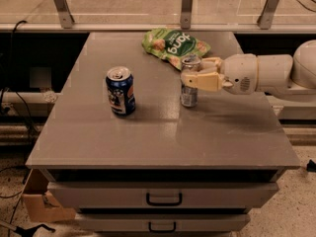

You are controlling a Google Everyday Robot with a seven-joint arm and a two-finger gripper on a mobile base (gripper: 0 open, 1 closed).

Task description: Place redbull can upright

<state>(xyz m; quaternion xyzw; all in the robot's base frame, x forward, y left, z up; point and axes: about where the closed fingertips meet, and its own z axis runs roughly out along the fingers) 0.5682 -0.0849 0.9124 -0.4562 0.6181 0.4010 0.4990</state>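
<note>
The redbull can (189, 92) is slim and silver and stands upright on the grey table (163, 132), right of centre. My gripper (196, 72) reaches in from the right, and its beige fingers (203, 81) close around the can's upper half. The lower part of the can shows below the fingers and rests on the tabletop.
A wider dark-blue can (120, 90) stands upright left of centre. A green snack bag (174, 46) lies at the back, just behind the redbull can. The table has drawers (163, 197) in front. A metal rail (148, 27) runs behind it.
</note>
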